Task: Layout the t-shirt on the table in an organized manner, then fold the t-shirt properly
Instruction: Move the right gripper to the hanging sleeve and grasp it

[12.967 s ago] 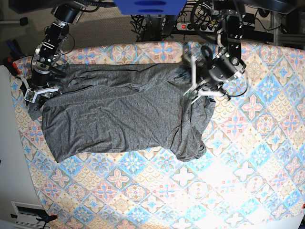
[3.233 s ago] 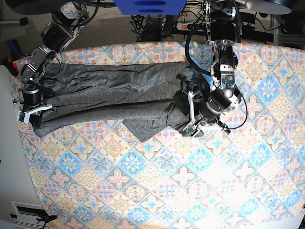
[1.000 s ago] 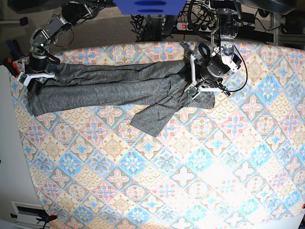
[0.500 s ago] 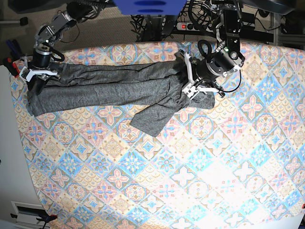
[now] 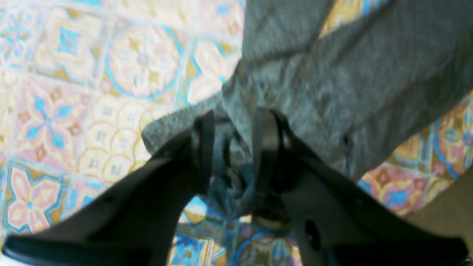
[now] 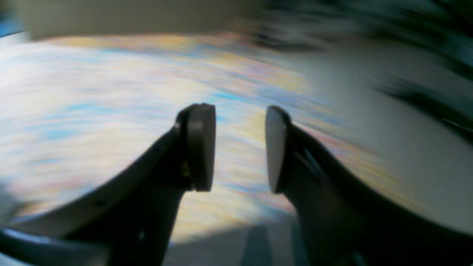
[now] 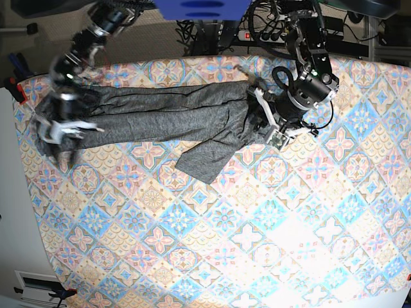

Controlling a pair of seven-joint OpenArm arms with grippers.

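Observation:
The dark grey t-shirt (image 7: 154,115) lies as a long, narrow, wrinkled band across the far part of the patterned table (image 7: 257,244), with one flap (image 7: 205,160) hanging toward the front. My left gripper (image 7: 268,128) is at the shirt's right end. In the left wrist view this gripper (image 5: 232,125) is part open above the t-shirt (image 5: 369,74), with nothing between its fingers. My right gripper (image 7: 61,131) is over the shirt's left end, blurred by motion. The right wrist view shows its fingers (image 6: 201,147) apart with nothing between them.
Cables and a power strip (image 7: 257,35) lie behind the table's far edge, under a blue part (image 7: 202,8). A red clamp (image 7: 16,86) sits at the left edge, beside a white surface (image 7: 13,224).
My right arm has swung quickly toward the front along the shirt's left end. The left gripper has turned a little and hovers part open above the right end.

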